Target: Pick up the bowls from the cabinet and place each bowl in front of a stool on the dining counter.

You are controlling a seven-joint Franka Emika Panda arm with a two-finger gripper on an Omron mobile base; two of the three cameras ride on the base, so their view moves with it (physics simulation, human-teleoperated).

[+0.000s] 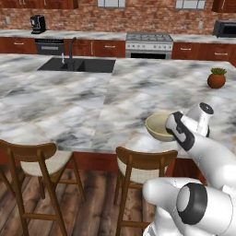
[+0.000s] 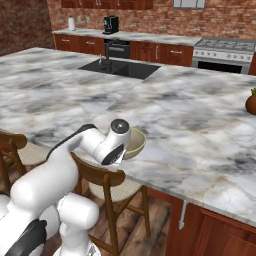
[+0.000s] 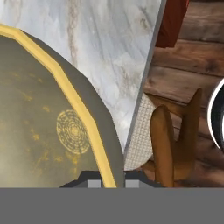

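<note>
Holding the tan-beige bowl (image 3: 48,127) by its rim, we have our gripper (image 3: 106,183) shut on the wall with one fingertip on each side of the yellowish lip, as the hand view shows at its lower edge. In the left base view the bowl sits at the near edge of the dining counter (image 1: 64,106), just above the stool (image 1: 144,163) on the right; whether its foot is touching the marble or hanging just over it we cannot tell. We judge it stiff glazed ceramic, fairly heavy for a pinch grip and smooth enough to slip or swing about the fingers, so it wants a slow, level descent. It would likely chip if dropped against the stone, and its weight hangs to one side of our hold, which is why the rim near the hand is the sensible place to grip and the only one our narrow jaws can span. A second stool (image 1: 32,161) stands further left along the same edge, with bare marble in front of it. Beyond the bowl the marble runs wide to the black inset sink (image 1: 77,64) with its faucet. A small potted plant (image 1: 216,79) stands well apart to the right. Farthest off, the stove (image 1: 149,44) sits against the brick wall.
</note>
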